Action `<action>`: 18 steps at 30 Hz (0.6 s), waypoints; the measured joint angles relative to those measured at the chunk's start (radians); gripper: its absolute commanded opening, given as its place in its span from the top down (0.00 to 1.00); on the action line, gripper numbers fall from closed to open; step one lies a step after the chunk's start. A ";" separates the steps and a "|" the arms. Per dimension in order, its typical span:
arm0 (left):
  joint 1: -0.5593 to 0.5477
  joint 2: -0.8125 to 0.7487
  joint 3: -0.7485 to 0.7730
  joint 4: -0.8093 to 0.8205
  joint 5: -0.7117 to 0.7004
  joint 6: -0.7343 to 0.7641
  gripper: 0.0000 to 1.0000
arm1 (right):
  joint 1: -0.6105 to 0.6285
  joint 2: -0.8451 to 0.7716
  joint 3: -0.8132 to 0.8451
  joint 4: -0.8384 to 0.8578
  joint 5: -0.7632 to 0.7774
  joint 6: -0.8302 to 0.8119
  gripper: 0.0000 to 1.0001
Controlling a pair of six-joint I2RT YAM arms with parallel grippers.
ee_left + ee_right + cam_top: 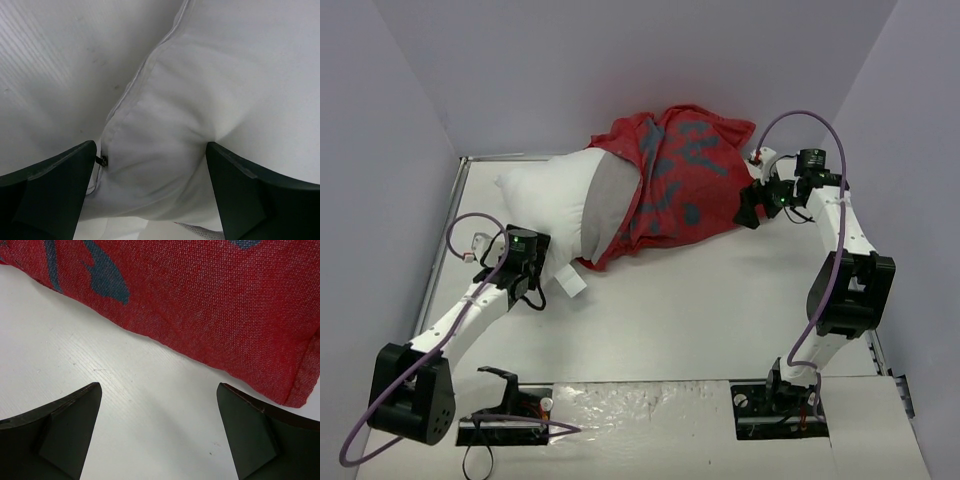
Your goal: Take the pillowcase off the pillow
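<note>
The white pillow [560,195] lies at the back left of the table, its right half still inside the red pillowcase [685,180], which is bunched toward the back right. My left gripper [542,270] is open at the pillow's near corner. In the left wrist view the pillow's seamed corner [200,100] fills the space between the spread fingers of this gripper [151,150], and a small zipper pull [101,160] shows by the left finger. My right gripper [752,207] is open just right of the pillowcase. In the right wrist view this gripper [159,390] is over bare table, with the pillowcase's edge [210,295] just beyond it.
Grey walls close in the white table [700,310] on the left, back and right. A white label [570,283] sticks out from the pillow's near corner. A black bracket [500,378] and purple cables sit at the near edge by the arm bases.
</note>
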State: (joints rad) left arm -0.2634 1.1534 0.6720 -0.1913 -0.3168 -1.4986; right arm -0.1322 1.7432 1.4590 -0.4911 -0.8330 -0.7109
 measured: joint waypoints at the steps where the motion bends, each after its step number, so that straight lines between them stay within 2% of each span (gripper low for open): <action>1: 0.005 0.016 0.002 0.021 0.008 0.003 0.20 | 0.000 0.001 0.006 0.000 0.004 0.007 0.05; 2: 0.010 0.032 0.002 0.044 0.014 0.004 0.27 | 0.000 0.002 0.010 0.000 0.006 0.013 0.05; 3: 0.013 0.047 0.002 0.066 0.021 0.008 0.40 | -0.001 0.004 0.015 -0.001 0.007 0.021 0.05; 5: 0.015 0.076 0.002 0.117 0.036 0.012 0.53 | -0.003 0.007 0.025 0.000 0.007 0.039 0.05; 6: 0.015 0.086 0.002 0.140 0.041 0.014 0.66 | -0.005 0.010 0.031 -0.002 0.007 0.045 0.05; 8: 0.018 0.102 0.001 0.182 0.055 0.019 0.85 | -0.006 0.015 0.047 -0.002 0.012 0.057 0.06; 9: 0.022 0.105 0.001 0.200 0.061 0.025 0.98 | -0.006 0.018 0.054 -0.001 0.017 0.061 0.06; 12: 0.044 0.096 -0.005 0.239 0.088 0.054 0.98 | -0.011 0.031 0.082 -0.004 0.058 0.085 0.11; 15: 0.068 0.050 -0.011 0.239 0.102 0.094 0.98 | -0.024 0.067 0.125 -0.001 0.106 0.153 0.20; 18: 0.089 -0.047 -0.011 0.210 0.105 0.138 0.98 | -0.068 0.130 0.153 0.010 0.149 0.251 0.20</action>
State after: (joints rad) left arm -0.1745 1.1061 0.6613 0.0185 -0.2119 -1.3602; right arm -0.1997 1.8732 1.6115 -0.4812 -0.6838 -0.4603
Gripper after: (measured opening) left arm 0.075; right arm 0.795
